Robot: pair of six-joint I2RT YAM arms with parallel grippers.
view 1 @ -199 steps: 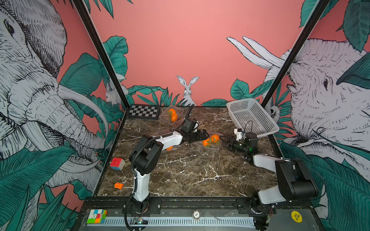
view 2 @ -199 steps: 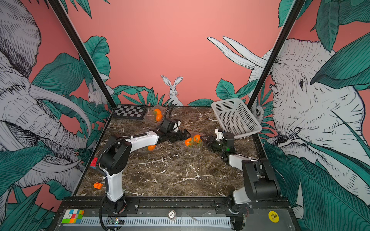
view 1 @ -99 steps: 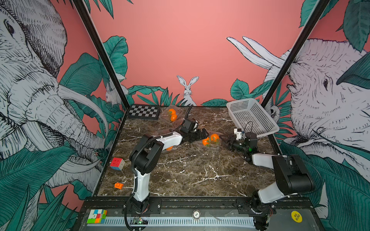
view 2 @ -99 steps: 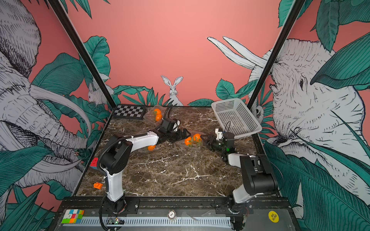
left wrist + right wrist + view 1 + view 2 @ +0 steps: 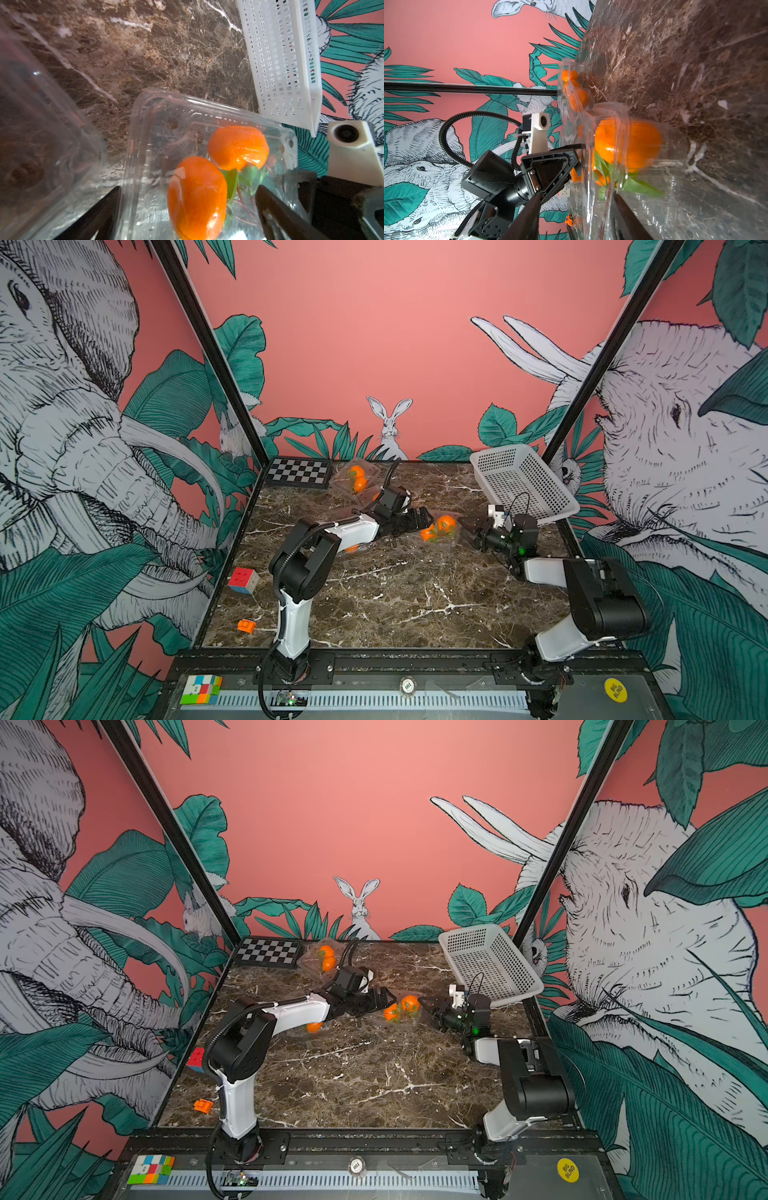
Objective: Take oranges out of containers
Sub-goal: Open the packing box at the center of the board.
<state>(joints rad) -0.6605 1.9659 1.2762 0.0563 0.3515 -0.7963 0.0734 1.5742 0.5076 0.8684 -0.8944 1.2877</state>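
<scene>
We are barely beginning: the oranges (image 5: 236, 147) are sitting in their containers (image 5: 166, 116), our left gripper (image 5: 422, 516) is gaping wide around one, and our right gripper (image 5: 468, 531) is straddling its end, fingers apart, clamping or not we cannot tell.

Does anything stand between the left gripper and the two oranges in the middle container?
Yes: the clear container itself. Its lid seems closed over both oranges, so plastic separates them from the open left gripper, whose fingers straddle the container. Nothing else visible is in the way.
</scene>
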